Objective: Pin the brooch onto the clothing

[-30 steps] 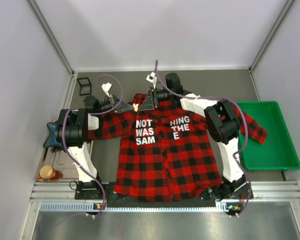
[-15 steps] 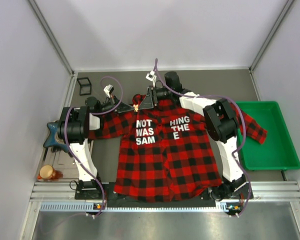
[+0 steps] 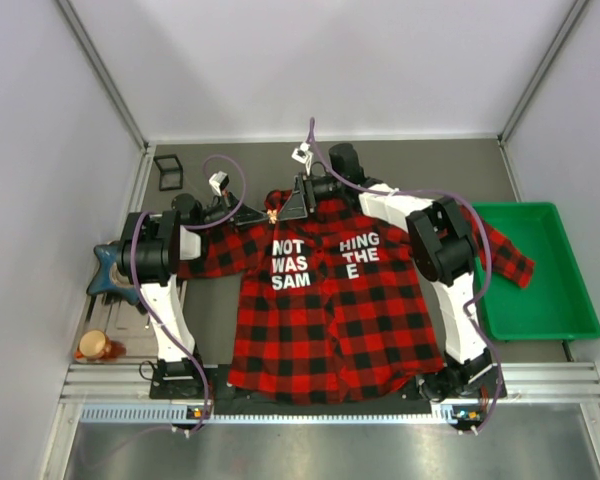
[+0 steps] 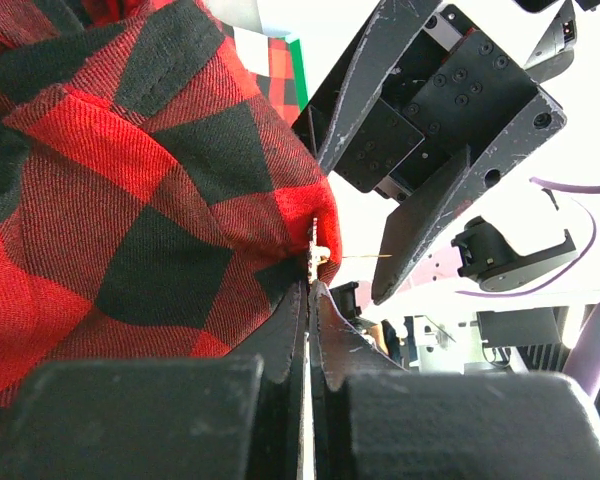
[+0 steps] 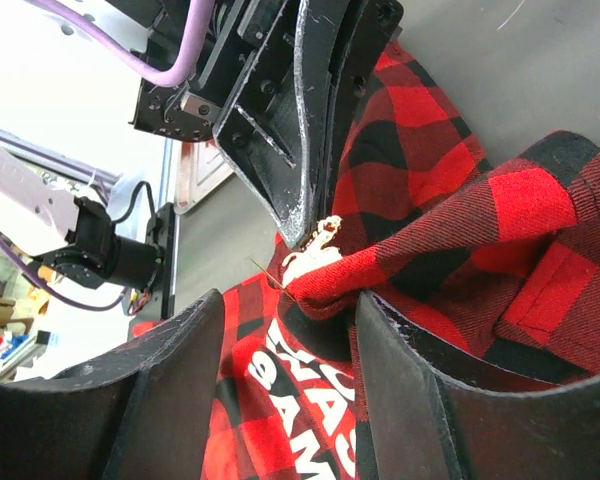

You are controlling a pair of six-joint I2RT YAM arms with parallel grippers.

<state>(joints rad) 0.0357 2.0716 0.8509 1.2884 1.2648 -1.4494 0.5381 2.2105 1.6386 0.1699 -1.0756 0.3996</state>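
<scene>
The red-and-black plaid shirt (image 3: 330, 310) lies spread flat, its white lettering facing up. Both grippers meet at its collar. My left gripper (image 3: 263, 213) is shut on the tiny pale brooch (image 4: 320, 257), which sticks out of the tips with its thin pin pointing sideways. In the right wrist view the brooch (image 5: 315, 250) rests against a raised fold of collar, its pin poking out beyond the fold edge. My right gripper (image 5: 290, 300) stands open, with that fold between its fingers and leaning on one of them. The left gripper's fingers (image 5: 310, 120) come in from the side.
A green tray (image 3: 535, 270) sits at the right, with one shirt sleeve reaching its edge. At the left lie a dark blue object (image 3: 105, 265), a round orange-brown object (image 3: 95, 345) and a small black frame (image 3: 167, 170). Walls enclose the table.
The left arm's upper links have shifted slightly toward the back. Both grippers have stayed at the collar, with the brooch still held.
</scene>
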